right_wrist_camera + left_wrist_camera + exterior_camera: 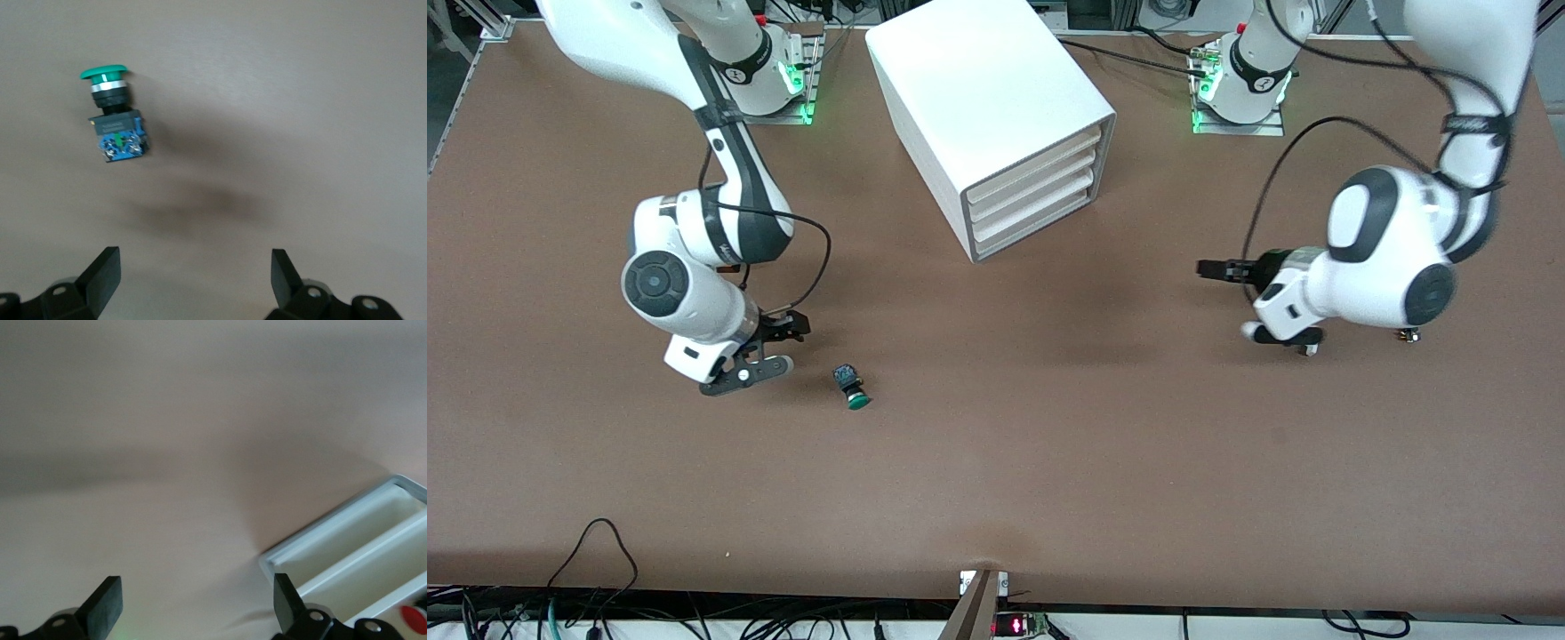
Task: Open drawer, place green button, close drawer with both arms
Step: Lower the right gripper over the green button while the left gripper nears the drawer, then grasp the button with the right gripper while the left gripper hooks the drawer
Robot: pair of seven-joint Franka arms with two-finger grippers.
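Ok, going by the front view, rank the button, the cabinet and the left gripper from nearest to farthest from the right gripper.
1. The button: lying on the table right beside the open right gripper.
2. The cabinet: mid-table, farther from the front camera than the button, all four drawers shut.
3. The left gripper: open, toward the left arm's end of the table, fingers pointing at the cabinet.

A bare brown matte table [1049, 462] has black cables [605, 613] lying along its edge nearest the front camera.
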